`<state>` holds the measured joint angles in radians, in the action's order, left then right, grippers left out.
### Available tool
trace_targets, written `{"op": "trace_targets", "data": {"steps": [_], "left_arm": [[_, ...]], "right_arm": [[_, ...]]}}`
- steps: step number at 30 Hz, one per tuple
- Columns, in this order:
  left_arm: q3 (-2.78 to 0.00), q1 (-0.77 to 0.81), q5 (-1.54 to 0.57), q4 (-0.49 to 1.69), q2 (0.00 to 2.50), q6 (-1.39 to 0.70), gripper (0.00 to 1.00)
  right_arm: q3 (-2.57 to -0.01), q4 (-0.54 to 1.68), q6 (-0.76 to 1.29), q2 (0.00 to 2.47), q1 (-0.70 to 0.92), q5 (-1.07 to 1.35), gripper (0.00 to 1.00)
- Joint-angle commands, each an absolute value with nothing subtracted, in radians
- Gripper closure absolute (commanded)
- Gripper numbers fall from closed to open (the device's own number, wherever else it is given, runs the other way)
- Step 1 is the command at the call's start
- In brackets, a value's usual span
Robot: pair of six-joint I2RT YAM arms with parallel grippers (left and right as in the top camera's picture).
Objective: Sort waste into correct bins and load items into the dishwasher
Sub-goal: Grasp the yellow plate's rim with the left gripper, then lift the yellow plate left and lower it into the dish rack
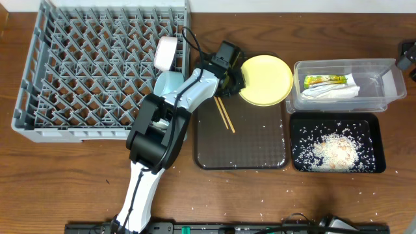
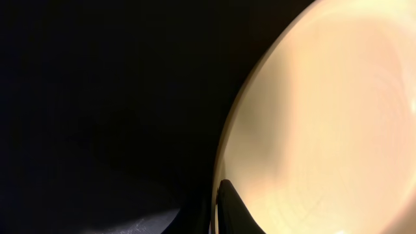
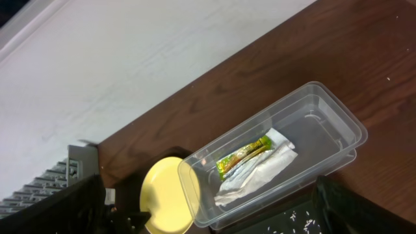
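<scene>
Your left gripper [image 1: 237, 78] is clamped on the rim of the yellow plate [image 1: 268, 79], which extends to the right of its fingers. The plate is probably rigid, light and slick, so hold the rim deep and lift it level. Your right gripper [image 3: 208, 190] gapes empty.

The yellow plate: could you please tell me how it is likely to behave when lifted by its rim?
The yellow plate looks rigid and thin, so it is probably light and unbending. Its glossy surface may slip in the grip. The left gripper pinches only one edge, so the far side will likely sag.
</scene>
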<state>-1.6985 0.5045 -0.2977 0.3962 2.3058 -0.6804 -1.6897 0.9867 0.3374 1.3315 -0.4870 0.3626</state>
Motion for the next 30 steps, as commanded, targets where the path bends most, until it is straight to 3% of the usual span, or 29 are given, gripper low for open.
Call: {"op": "trace_targets", "data": {"steps": [1, 17, 25, 30], "left_arm": [[-1.670, 0.491, -0.284, 0.424, 2.360, -0.681, 0.93], [-1.670, 0.454, -0.281, 0.426, 2.035, -0.500, 0.93], [-1.670, 0.303, -0.274, 0.505, 1.848, -0.392, 0.93], [-1.670, 0.162, -0.141, 0.616, 1.747, -0.321, 0.93]], "right_arm": [[-1.703, 0.988, 0.347, 1.333, -0.497, 0.363, 0.01], [-1.703, 0.988, 0.347, 1.333, -0.497, 0.363, 0.01], [-1.703, 0.988, 0.347, 1.333, -0.497, 0.363, 0.01], [-1.703, 0.988, 0.347, 1.333, -0.497, 0.363, 0.01]]}}
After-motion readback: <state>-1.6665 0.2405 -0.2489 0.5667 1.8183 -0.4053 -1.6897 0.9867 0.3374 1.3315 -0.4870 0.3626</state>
